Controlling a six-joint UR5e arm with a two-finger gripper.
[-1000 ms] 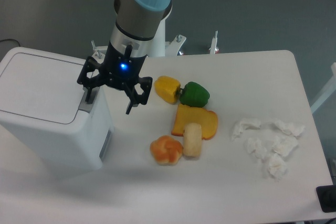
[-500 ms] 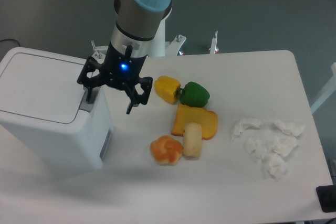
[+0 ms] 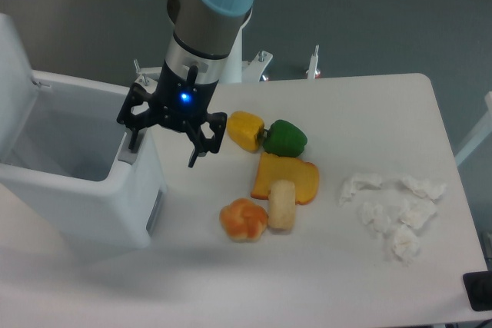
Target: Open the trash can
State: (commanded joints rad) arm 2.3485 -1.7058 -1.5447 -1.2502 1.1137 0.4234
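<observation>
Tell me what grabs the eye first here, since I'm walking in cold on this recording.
The big white trash can at the left stands out at once, its lid swung up and the inside bare. Right over its right-hand rim hangs the black gripper, fingers spread and holding nothing. Next come the bright toy foods mid-table, such as the yellow pepper and green pepper, and the crumpled tissues at the right.

A single fixed camera looks down from high in front of the table (image 3: 346,282), at middling range, facing the arm's base at the far edge.
</observation>
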